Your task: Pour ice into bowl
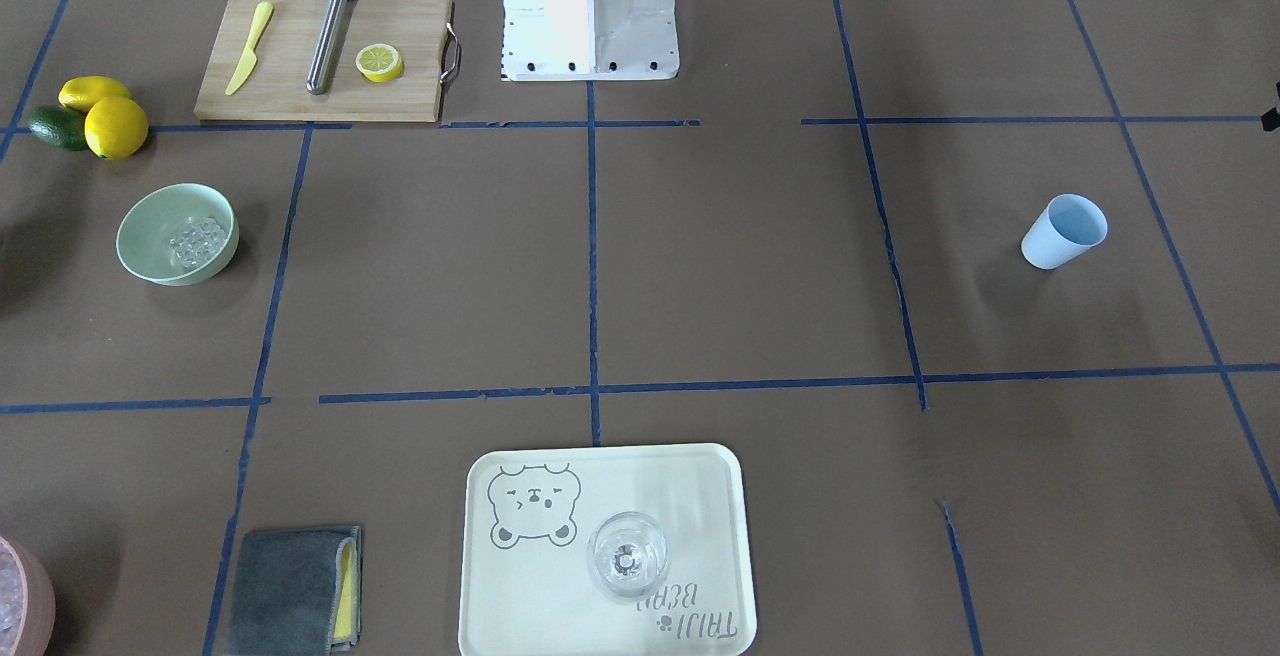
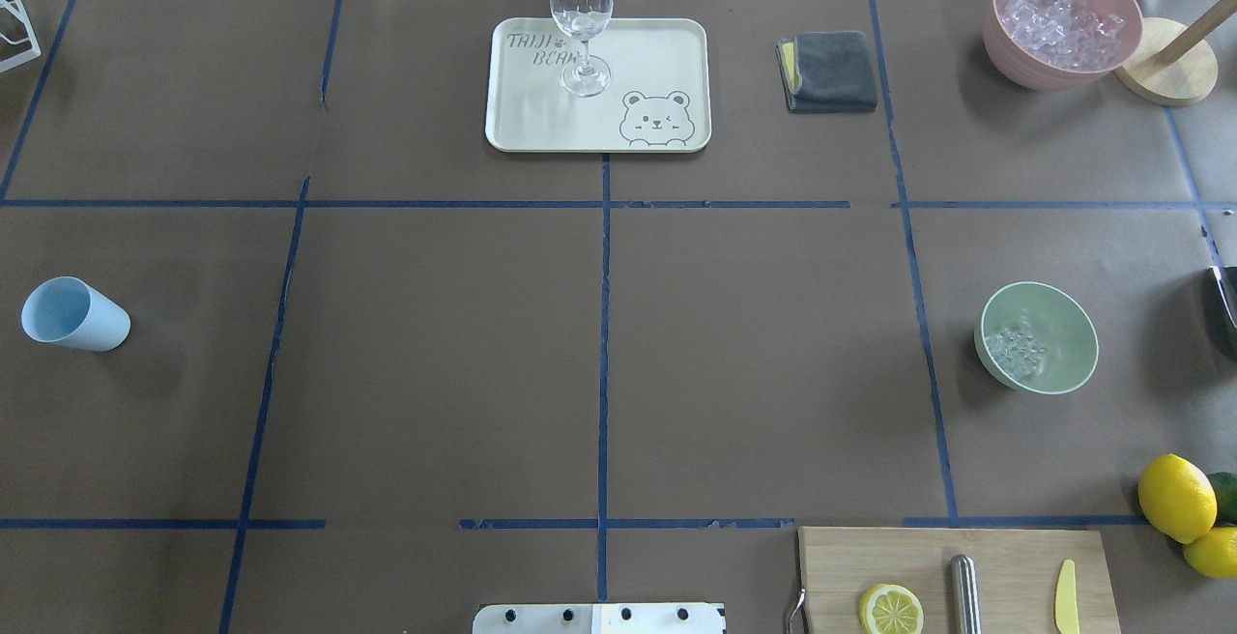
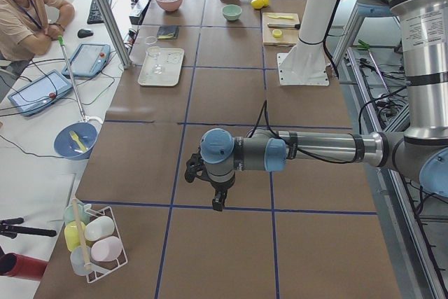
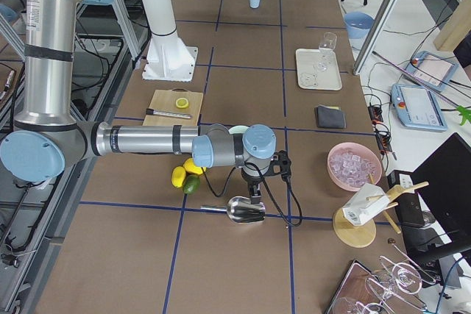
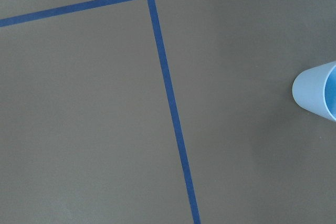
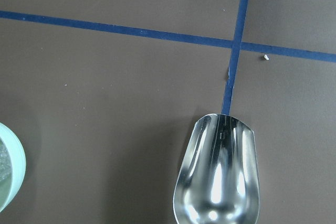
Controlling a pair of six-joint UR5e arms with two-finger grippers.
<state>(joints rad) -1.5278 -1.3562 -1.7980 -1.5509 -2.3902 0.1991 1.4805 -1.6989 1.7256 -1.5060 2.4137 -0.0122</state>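
Note:
The pale mint-green bowl (image 1: 160, 218) (image 2: 1061, 323) stands upright on the table with a small heap of clear ice (image 1: 196, 240) (image 2: 1012, 348) inside it. Its rim (image 6: 11, 174) shows at the left edge of the right wrist view. An empty metal scoop (image 6: 220, 177) (image 4: 243, 209) lies on the table beside it. My right gripper (image 4: 254, 198) hangs just above the scoop, and I cannot tell whether it is open. My left gripper (image 3: 218, 204) hovers over the table near the upright light blue cup (image 2: 72, 315) (image 5: 317, 95), its state also unclear.
A pink bowl (image 2: 1060, 20) heaped with ice stands at the far right corner. A tray (image 2: 541, 122) carries a wine glass (image 2: 582, 20), with a grey cloth (image 2: 831, 69) beside it. Near the base lie a cutting board (image 1: 290, 86) and lemons (image 1: 115, 126). A person (image 3: 24, 12) sits at the side desk.

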